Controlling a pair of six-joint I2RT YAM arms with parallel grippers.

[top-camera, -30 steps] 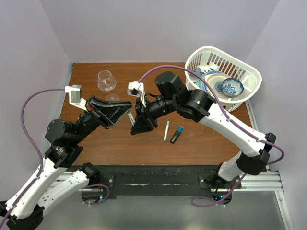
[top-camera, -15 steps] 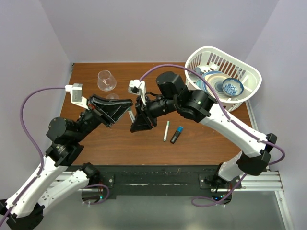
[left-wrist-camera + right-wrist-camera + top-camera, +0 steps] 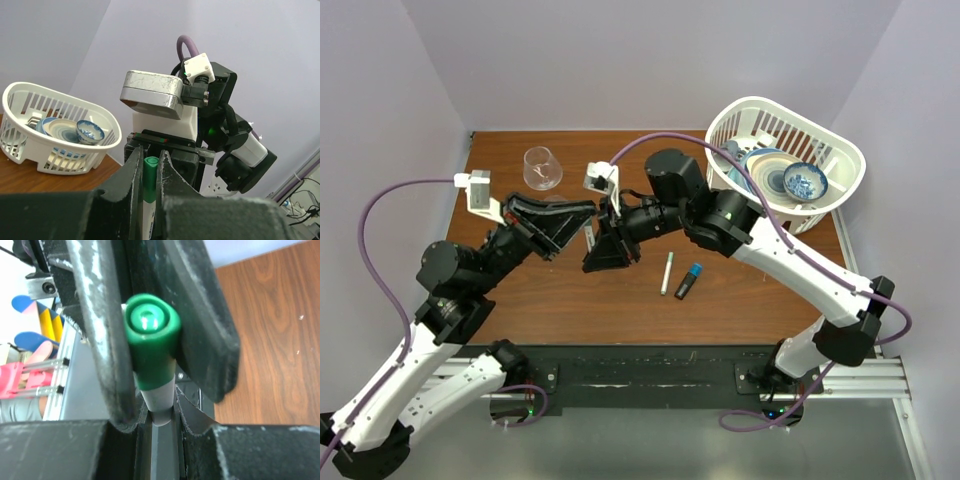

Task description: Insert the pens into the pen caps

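The left gripper (image 3: 150,152) stays clamped on the cap (image 3: 149,210). Over the last second the right gripper (image 3: 152,355) has pushed leftward against it, closing the gap in mid-air above the table (image 3: 520,290). We judge the cap (image 3: 150,322) now seated. Pinched by the left gripper, it is glossy green, with the pen's white barrel emerging beneath it.

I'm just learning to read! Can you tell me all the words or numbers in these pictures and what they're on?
There are no words, numbers or signs that can be read in any view.
The green-capped white pen shows dark print too small to read.
The black marker is too small to tell.
The bowl in the white basket has only blue patterns.
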